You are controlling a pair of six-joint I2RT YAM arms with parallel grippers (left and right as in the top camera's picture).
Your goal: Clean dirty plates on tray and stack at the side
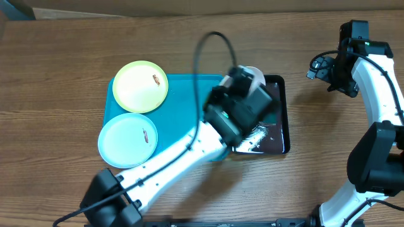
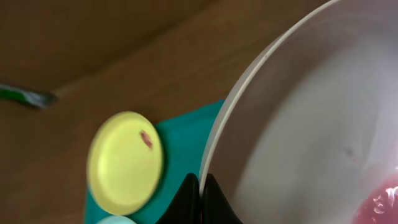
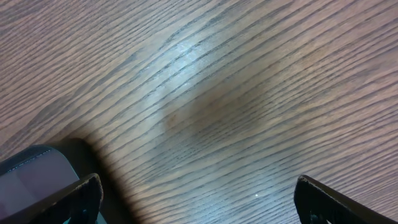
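My left gripper (image 2: 202, 196) is shut on the rim of the white plate (image 2: 311, 124) and holds it tilted over the black pan (image 1: 278, 135). Only an edge of that plate shows in the overhead view (image 1: 254, 75), behind the wrist. The yellow-green plate (image 1: 140, 86) and the pale blue plate (image 1: 128, 140) lie on the turquoise tray (image 1: 189, 94), each with a reddish-brown speck. The yellow-green plate also shows in the left wrist view (image 2: 124, 163). My right gripper (image 3: 199, 196) is open and empty above bare wood at the far right.
The black pan sits right of the tray and has white smears inside. A pink patch (image 2: 382, 202) shows at the white plate's lower edge. The right arm (image 1: 372, 69) stands along the table's right side.
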